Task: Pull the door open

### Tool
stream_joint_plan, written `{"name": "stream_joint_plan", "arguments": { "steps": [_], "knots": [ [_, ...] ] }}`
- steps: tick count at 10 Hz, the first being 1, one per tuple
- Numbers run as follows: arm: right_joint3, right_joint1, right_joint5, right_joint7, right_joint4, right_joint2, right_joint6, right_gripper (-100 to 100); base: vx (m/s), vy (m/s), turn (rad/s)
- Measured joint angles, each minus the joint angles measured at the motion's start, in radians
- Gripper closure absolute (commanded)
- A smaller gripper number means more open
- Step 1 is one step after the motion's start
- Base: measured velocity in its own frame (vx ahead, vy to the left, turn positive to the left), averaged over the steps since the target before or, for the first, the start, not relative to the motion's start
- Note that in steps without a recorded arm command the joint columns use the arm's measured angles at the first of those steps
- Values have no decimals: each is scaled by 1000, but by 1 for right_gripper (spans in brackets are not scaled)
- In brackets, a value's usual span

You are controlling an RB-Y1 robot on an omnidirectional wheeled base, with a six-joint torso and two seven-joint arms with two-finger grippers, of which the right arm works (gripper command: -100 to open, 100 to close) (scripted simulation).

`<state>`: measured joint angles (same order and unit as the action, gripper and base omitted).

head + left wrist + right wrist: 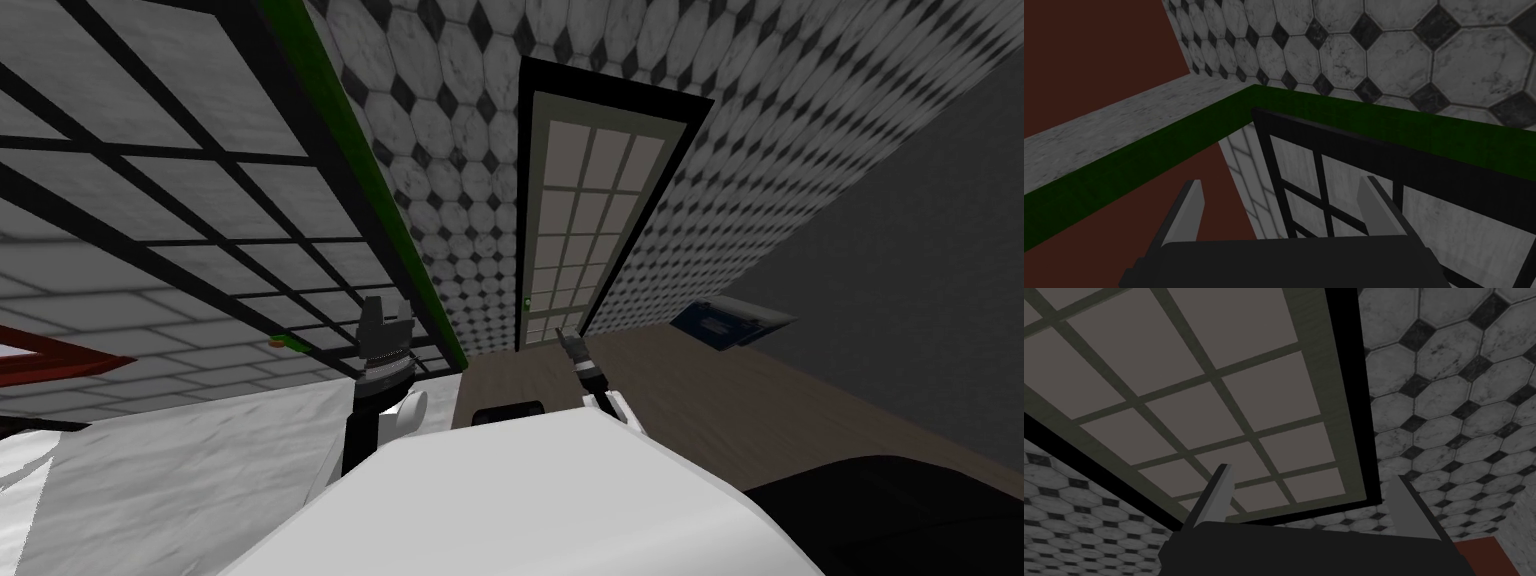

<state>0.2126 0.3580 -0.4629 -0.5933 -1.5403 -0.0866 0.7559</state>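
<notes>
A pale door (590,220) with a grid of panes stands shut in a black frame, straight ahead in the tiled wall. A small green handle (527,301) sits low on its left edge. My right gripper (566,338) is open just in front of the door's lower part, a little right of the handle. In the right wrist view the open gripper (1314,498) points at the door's panes (1189,388), with nothing between its fingers. My left gripper (386,318) is open beside a black-barred panel; in the left wrist view the gripper (1281,210) holds nothing.
A large black-barred panel (180,200) with a green edge (380,200) leans close on my left, with a small orange knob (277,342) low on it. A blue object (725,320) lies by the right wall. Wooden floor (700,400) stretches to the door.
</notes>
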Motion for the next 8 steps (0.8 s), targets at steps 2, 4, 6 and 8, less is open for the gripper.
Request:
{"name": "stream_joint_plan", "arguments": {
  "steps": [2, 4, 6, 8],
  "knots": [
    [11, -9, -25, -39, 47, 4, 17, -100, 143, 59, -29],
    [20, -12, -42, -69, 82, 6, 34, -100, 94, 33, -27],
    [32, -24, -56, -99, 131, 8, 57, -100, 99, 35, -25],
    [40, -28, -72, -127, 164, 12, 74, -100, 86, 20, -24]
  ]
}}
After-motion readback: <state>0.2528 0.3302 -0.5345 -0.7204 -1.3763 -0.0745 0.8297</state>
